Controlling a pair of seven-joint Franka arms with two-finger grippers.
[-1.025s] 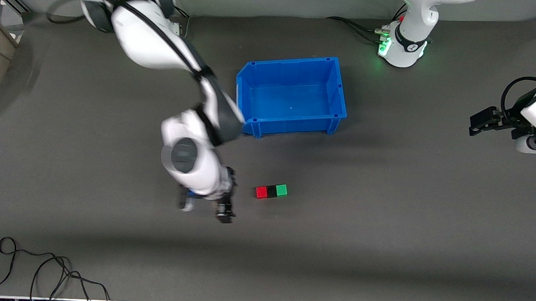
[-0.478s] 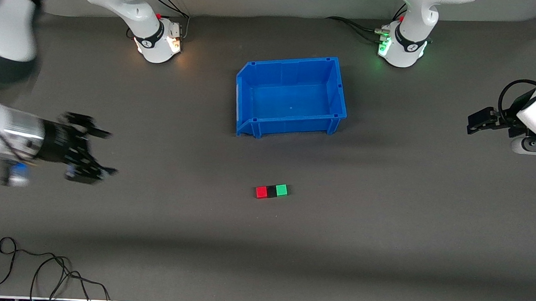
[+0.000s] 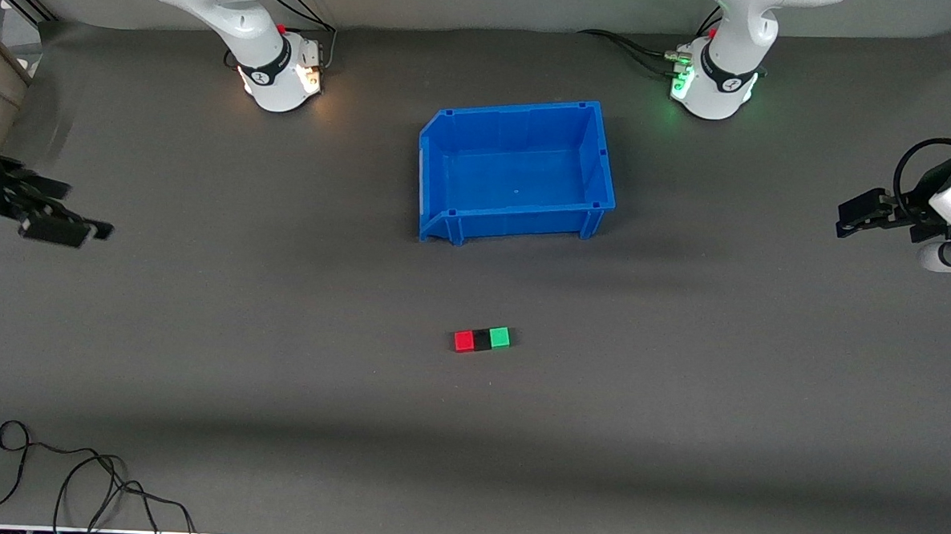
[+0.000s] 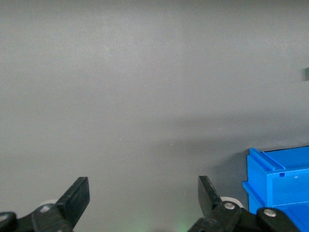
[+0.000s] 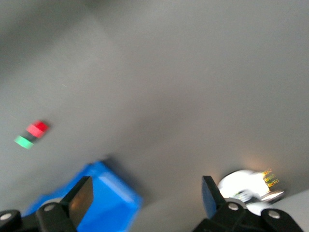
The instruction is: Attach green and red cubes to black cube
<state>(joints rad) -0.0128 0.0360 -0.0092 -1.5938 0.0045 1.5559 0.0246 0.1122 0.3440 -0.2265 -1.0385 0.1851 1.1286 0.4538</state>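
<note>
Both claws, right (image 3: pixel 64 221) at frame's left edge and left (image 3: pixel 855 219) at its right edge, gape empty w/ right still moving, so only a stray bump could split the red cube (image 3: pixel 463 341), black cube (image 3: pixel 482 339), green cube (image 3: pixel 500 337) row.

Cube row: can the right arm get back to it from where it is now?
Probably yes. The red cube, black cube and green cube sit joined on bare mat, nearer the camera than the blue bin. The right gripper, jaws open, has nothing between it and them.

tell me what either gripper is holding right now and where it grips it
Nothing is held. The left gripper and right gripper both have open, empty jaws, each at its own end of the table. The red, black and green cubes lie joined on it.
</note>
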